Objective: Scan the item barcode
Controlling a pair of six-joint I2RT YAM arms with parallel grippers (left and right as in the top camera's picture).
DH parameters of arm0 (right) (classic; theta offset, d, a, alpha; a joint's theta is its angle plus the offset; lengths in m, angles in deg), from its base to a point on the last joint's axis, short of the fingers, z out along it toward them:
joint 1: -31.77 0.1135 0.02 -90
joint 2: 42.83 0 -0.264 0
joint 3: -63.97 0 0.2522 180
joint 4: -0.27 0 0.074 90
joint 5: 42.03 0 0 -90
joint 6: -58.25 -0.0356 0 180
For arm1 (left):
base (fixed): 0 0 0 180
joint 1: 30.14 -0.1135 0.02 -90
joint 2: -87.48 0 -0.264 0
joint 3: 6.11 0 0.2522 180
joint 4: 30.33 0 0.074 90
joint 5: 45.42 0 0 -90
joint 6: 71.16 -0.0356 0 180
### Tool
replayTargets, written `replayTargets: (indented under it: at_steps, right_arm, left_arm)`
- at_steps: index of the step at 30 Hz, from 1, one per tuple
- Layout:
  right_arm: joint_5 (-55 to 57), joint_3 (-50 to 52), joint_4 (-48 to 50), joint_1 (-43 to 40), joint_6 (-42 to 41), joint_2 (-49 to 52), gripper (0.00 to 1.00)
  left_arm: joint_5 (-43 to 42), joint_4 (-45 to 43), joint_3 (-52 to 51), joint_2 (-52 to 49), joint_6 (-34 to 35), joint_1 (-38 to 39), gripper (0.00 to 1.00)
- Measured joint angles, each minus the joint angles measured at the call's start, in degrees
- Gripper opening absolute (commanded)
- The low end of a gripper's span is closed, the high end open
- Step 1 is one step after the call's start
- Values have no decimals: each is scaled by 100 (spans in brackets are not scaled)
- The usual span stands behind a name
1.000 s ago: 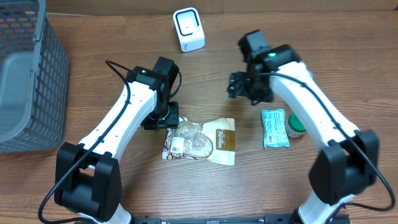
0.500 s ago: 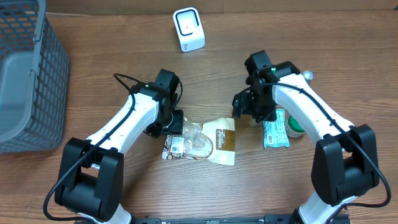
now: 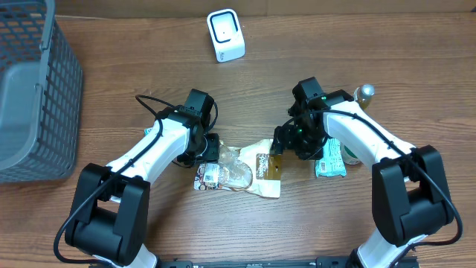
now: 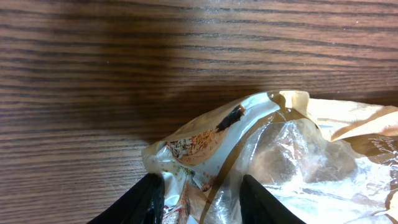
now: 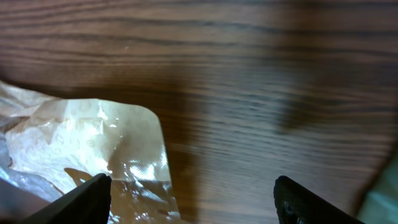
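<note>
The item, a crinkled clear and tan snack bag [image 3: 238, 170], lies flat on the wooden table in the middle. My left gripper [image 3: 210, 149] is down at its left end. In the left wrist view the bag's corner [image 4: 273, 143] fills the gap between the two dark fingers of the left gripper [image 4: 199, 202], which stand partly apart. My right gripper [image 3: 286, 145] hovers over the bag's right end, wide open. In the right wrist view the bag's edge [image 5: 93, 137] lies beside its left finger, with bare wood under the right gripper [image 5: 193, 202]. A white scanner [image 3: 225, 35] stands at the back.
A grey mesh basket [image 3: 30, 89] fills the far left. A teal packet [image 3: 328, 155] and a green-lidded item [image 3: 353, 154] lie under my right arm. A small bottle [image 3: 364, 93] stands behind them.
My right arm drew back, down to the bag's right end. My left gripper settled onto the bag's left end and its jaws narrowed.
</note>
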Motion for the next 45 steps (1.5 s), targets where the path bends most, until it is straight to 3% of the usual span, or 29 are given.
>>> replayTargets:
  at_steps: [6, 11, 13, 16, 22, 27, 32, 45]
  right_arm:
    - [-828, 472, 732, 0, 273, 0, 81]
    - [-1309, 761, 1058, -2, 404, 0, 81]
    - [-1394, 815, 1093, 0, 424, 0, 80]
    - [-1458, 828, 1224, -2, 444, 0, 81]
    - [-1486, 437, 863, -9, 470, 0, 81]
    - [-1478, 136, 688, 2, 487, -7, 81]
    - [-1263, 136, 516, 94, 485, -7, 82]
    - [-658, -72, 269, 107, 376, -7, 82]
  left_arm:
    - [0, -9, -11, 2, 90, 0, 44]
    - [9, -24, -33, 2, 111, 0, 52]
    - [9, -33, -55, 2, 127, 0, 45]
    - [-17, -44, -59, 2, 125, 2, 46]
    - [-269, 44, 4, 2, 52, 0, 55]
    - [-549, 238, 343, 2, -90, 0, 70]
    - [-658, 284, 463, 2, -214, 0, 74]
    - [-748, 382, 463, 2, -483, -431, 73]
